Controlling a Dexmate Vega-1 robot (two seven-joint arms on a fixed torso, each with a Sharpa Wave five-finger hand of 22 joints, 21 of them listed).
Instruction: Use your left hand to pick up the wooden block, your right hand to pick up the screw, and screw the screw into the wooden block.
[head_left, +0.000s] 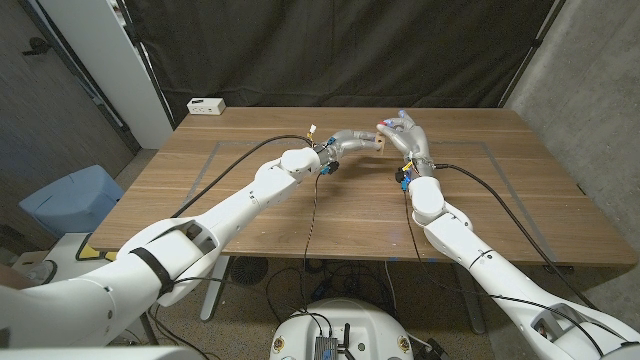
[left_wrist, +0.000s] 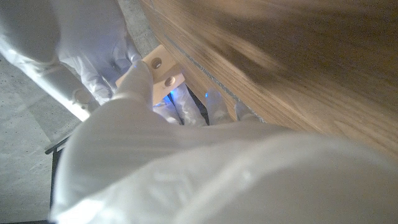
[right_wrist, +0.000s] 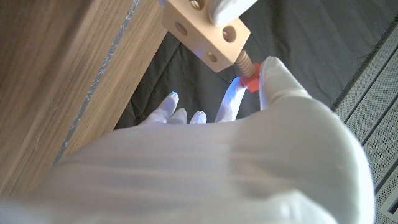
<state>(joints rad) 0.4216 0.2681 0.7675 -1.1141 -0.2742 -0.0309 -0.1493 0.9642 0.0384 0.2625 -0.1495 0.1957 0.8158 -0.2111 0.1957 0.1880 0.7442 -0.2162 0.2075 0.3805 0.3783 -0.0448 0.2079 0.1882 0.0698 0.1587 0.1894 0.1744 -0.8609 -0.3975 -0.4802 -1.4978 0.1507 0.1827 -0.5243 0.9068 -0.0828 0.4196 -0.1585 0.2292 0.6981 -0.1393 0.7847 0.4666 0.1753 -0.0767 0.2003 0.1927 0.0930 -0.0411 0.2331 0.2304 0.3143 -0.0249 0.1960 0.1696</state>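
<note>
**Block and screw meet above the far middle of the table**

We see the wooden block (right_wrist: 208, 34) held up off the table at its far middle, between the two hands. It is a pale block with round holes in its faces. The screw (right_wrist: 247, 70), with a wooden threaded shaft and a red head, has its tip in a hole on one face of the block, and its red head sits against the fingers of the right hand.

The left hand (head_left: 352, 139) grips the block; in the left wrist view its fingers wrap around the pale wood, with two holes showing past them. The right hand (head_left: 403, 131) pinches the red head of the screw between the thumb and a finger, while its other fingers are spread apart below. In the head view the two hands nearly touch at the block.

Beneath them is the wooden table (head_left: 235, 185), with dark brown planks and a thin grey line tracing a rectangle on its top. A small white box (head_left: 206, 105) sits at the far left corner. Black cables (head_left: 225, 165) run along both arms. A black curtain (head_left: 330, 50) hangs behind the table, a blue bin (head_left: 65, 200) stands on the floor to the left, and a grey wall (head_left: 590, 90) rises on the right.
</note>
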